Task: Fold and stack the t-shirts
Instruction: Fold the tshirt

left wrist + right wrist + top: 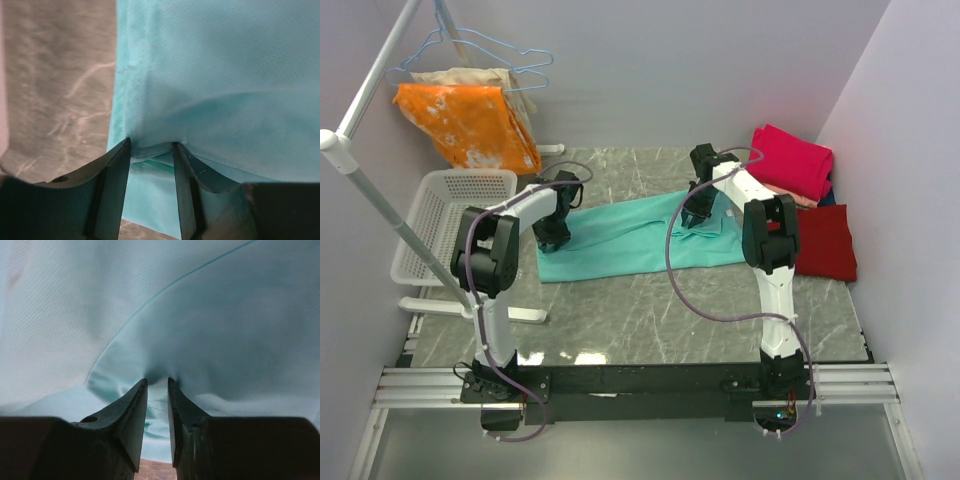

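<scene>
A teal t-shirt (630, 240) lies spread across the middle of the marble table as a long band. My left gripper (553, 240) is at its left end, and the left wrist view shows the gripper (152, 145) part open at a folded edge of the teal cloth (225, 75). At the band's upper right, my right gripper (695, 220) is at a bunched fold; its wrist view shows that gripper (157, 382) slightly open at the teal fabric (225, 315). A folded magenta-pink t-shirt (792, 160) rests on a salmon one (807, 201) at the back right. A dark red t-shirt (825, 243) lies in front of them.
A white basket (440, 215) stands off the table's left side. An orange blotched cloth (470, 125) and a beige cloth (510, 80) hang on a rack (360, 180) at the back left. Walls close in on both sides.
</scene>
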Action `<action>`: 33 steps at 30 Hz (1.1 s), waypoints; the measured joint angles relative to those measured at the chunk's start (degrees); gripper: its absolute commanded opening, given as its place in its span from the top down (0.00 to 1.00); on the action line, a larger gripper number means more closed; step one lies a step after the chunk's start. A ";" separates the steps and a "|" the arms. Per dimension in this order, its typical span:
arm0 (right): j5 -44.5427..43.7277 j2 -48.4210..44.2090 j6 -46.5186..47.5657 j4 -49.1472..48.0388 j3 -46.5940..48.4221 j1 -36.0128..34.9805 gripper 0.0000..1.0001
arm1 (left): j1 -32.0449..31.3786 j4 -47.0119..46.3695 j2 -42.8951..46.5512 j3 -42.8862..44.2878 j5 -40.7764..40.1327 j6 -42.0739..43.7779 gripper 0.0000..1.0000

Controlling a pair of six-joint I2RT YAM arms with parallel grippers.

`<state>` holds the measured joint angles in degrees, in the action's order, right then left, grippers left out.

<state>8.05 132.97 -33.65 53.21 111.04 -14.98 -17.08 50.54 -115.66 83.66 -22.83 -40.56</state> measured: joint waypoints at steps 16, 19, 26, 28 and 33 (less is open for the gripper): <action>-3.02 -2.78 -0.63 0.04 -0.46 1.29 0.66 | 1.88 1.07 5.09 0.83 -2.14 1.53 0.54; -4.63 -4.96 -0.55 0.09 -0.50 1.55 0.67 | 1.90 0.26 6.34 2.01 -0.87 3.19 0.55; -6.51 -9.46 0.79 0.39 -5.88 1.09 0.74 | 1.88 -1.27 6.12 2.73 3.08 5.07 0.56; -6.71 -10.10 1.18 0.44 -8.52 0.35 0.82 | 1.86 -1.64 5.77 2.73 3.98 5.40 0.56; -6.82 -10.91 1.53 0.17 -14.01 -2.14 0.98 | 1.84 -2.03 4.22 2.73 5.64 5.64 0.56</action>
<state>1.23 122.06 -32.12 53.39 97.03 -17.12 -15.25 48.51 -111.44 86.39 -17.19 -34.92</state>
